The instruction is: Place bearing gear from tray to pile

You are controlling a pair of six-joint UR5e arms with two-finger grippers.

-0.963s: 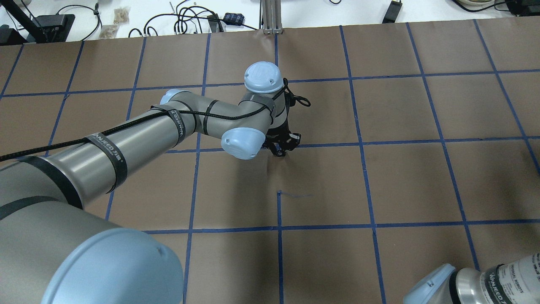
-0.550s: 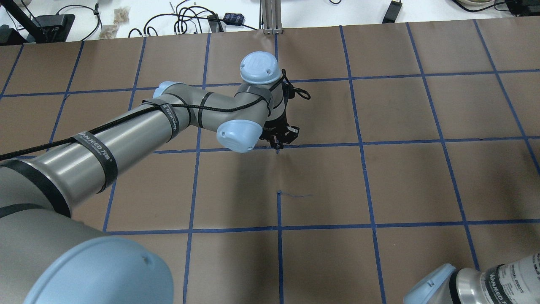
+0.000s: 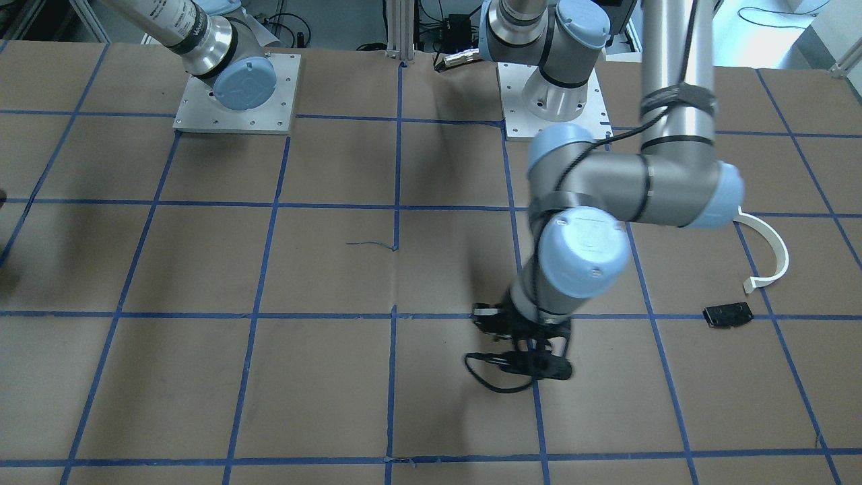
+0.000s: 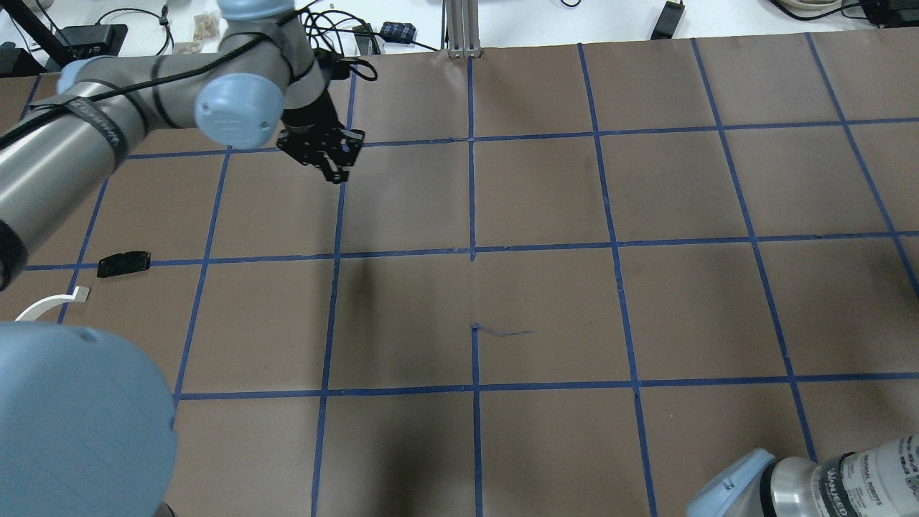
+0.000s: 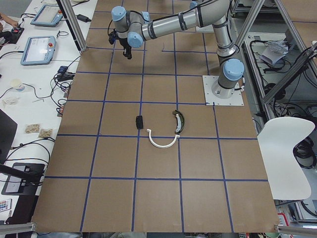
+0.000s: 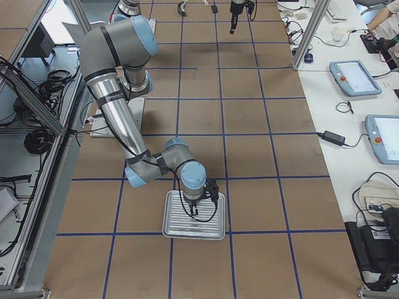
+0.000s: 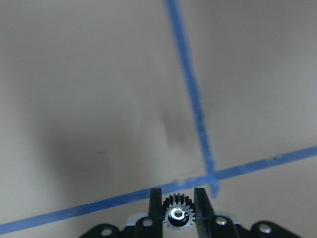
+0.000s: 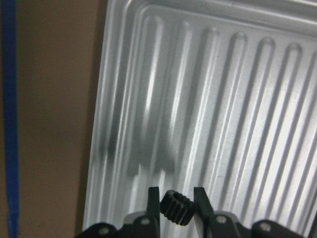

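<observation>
Shifted left tool [image 7: 178, 195] grips toothed, seemingly black gear [image 7: 178, 214].

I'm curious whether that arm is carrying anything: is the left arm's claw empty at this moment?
No, the left claw is pinching a small dark toothed gear between its two fingers, as the left wrist view shows.

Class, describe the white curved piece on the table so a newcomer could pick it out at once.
On the brown gridded table, look near the left arm's mounting plate, where three small parts lie together. The white half-ring is the only pale one, beside a flat black plate and a dark olive curved piece.
</observation>
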